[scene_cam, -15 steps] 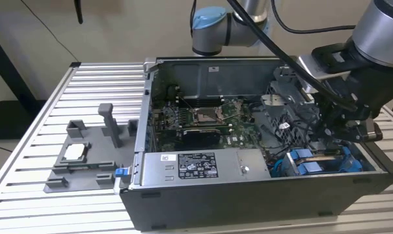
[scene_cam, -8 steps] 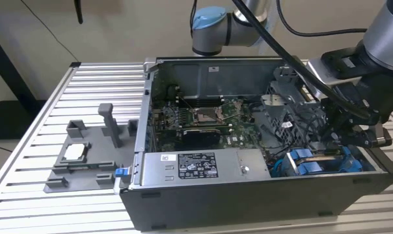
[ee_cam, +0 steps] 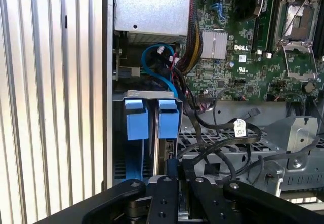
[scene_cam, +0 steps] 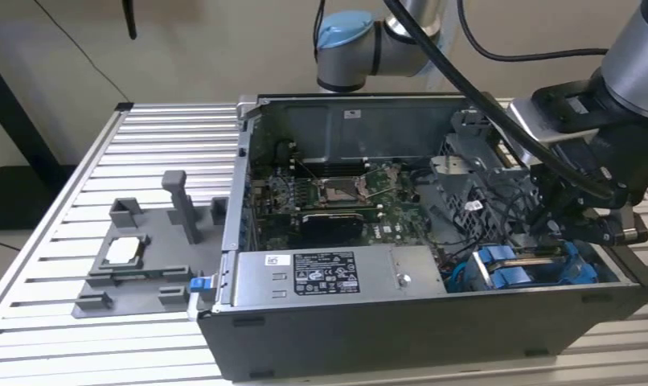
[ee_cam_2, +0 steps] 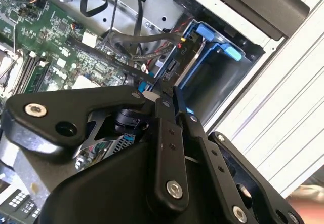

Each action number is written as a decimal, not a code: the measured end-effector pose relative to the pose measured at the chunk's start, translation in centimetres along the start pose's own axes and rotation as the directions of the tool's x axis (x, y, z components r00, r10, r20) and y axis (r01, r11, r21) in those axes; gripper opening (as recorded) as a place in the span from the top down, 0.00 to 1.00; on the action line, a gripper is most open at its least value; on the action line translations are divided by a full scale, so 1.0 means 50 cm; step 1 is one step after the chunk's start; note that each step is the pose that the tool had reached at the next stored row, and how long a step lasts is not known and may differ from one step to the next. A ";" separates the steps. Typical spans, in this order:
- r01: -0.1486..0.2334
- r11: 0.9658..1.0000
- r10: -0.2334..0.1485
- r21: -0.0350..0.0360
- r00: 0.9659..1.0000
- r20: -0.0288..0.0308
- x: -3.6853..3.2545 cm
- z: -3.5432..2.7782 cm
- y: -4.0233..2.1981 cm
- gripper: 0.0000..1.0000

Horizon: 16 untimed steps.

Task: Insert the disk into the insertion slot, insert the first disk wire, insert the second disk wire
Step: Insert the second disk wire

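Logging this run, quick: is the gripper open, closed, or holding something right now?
Gripper: nearly shut, fingers close together by the insertion slot; most likely they pinch something thin.

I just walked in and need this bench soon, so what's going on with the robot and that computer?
A robot arm has its pincer down inside the open computer case, at the insertion slot with blue tabs in one corner. Beside the slot run black cables. Whether the disk is seated cannot be told from here.
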State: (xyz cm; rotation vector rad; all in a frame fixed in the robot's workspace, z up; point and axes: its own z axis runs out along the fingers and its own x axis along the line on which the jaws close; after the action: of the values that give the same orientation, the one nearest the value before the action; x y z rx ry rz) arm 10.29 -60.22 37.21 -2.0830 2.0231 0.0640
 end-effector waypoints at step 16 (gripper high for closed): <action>-0.001 1.000 0.001 0.003 1.000 0.011 0.019 0.006 -0.001 0.84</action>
State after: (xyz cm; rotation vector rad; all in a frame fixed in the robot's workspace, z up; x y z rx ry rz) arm 10.42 -61.07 36.73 -2.0755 2.0167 0.0718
